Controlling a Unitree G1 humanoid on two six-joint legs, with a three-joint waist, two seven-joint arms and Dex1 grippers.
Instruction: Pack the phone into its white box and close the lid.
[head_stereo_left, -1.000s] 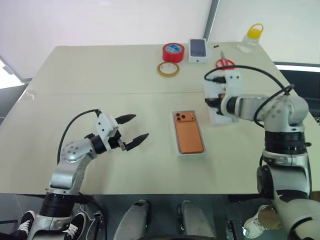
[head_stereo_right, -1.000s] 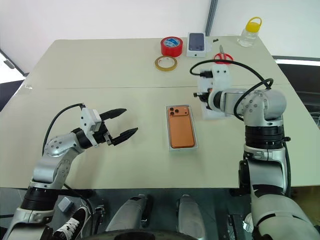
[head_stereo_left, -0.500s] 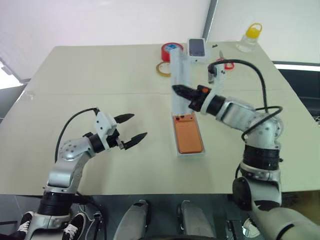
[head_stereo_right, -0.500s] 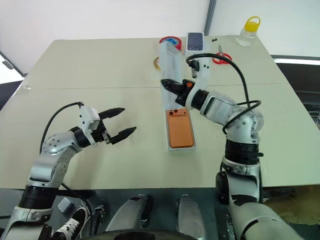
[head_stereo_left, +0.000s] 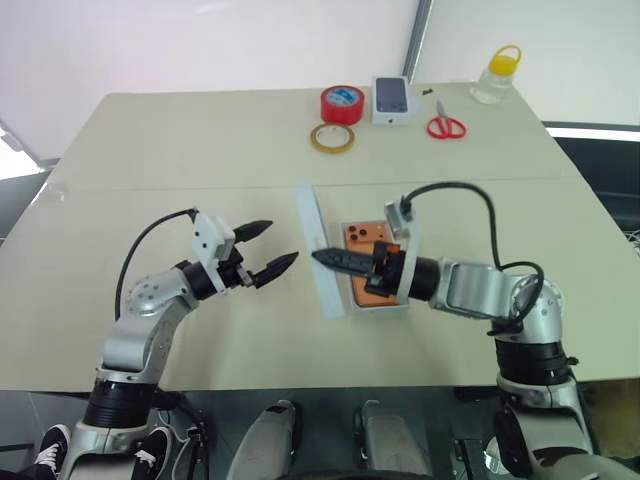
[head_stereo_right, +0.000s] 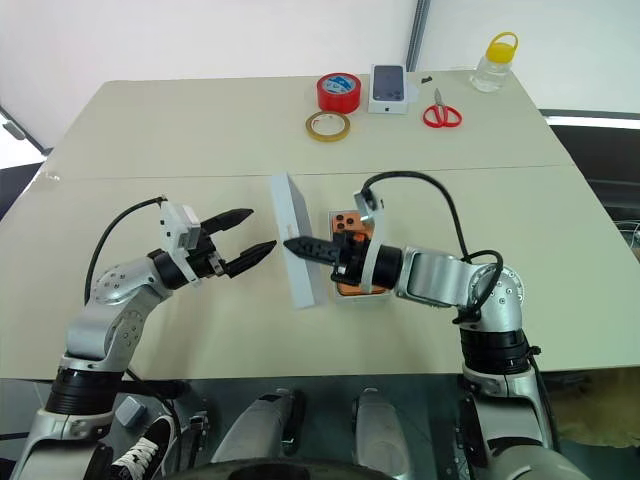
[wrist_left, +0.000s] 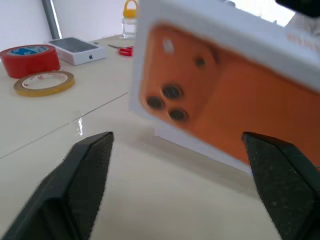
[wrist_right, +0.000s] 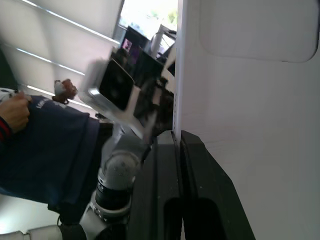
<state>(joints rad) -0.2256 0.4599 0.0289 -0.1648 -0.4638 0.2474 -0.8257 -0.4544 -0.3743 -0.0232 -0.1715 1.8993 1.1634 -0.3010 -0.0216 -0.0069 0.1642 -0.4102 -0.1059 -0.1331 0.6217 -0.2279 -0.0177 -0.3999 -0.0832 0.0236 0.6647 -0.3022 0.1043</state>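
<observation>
The orange phone lies in the shallow white box at mid-table, partly hidden by my right arm. My right gripper points left over it and is shut on the white lid, which stands on edge, tilted, just left of the box. Whether the lid touches the table I cannot tell. My left gripper hovers open right beside the lid's far face, with nothing between its fingers. In the left wrist view that face of the lid looks orange with three dark lenses and a white rim.
At the table's far edge sit a red tape roll, a tan tape ring, a small white carton with a dark phone picture, red scissors and a yellow-capped bottle. A person in dark blue stands behind the robot.
My right gripper has swung the lid from over the box up and nearer, to the box's left side, rolling it on edge. The left gripper's fingers have narrowed a little; its arm stayed put.
</observation>
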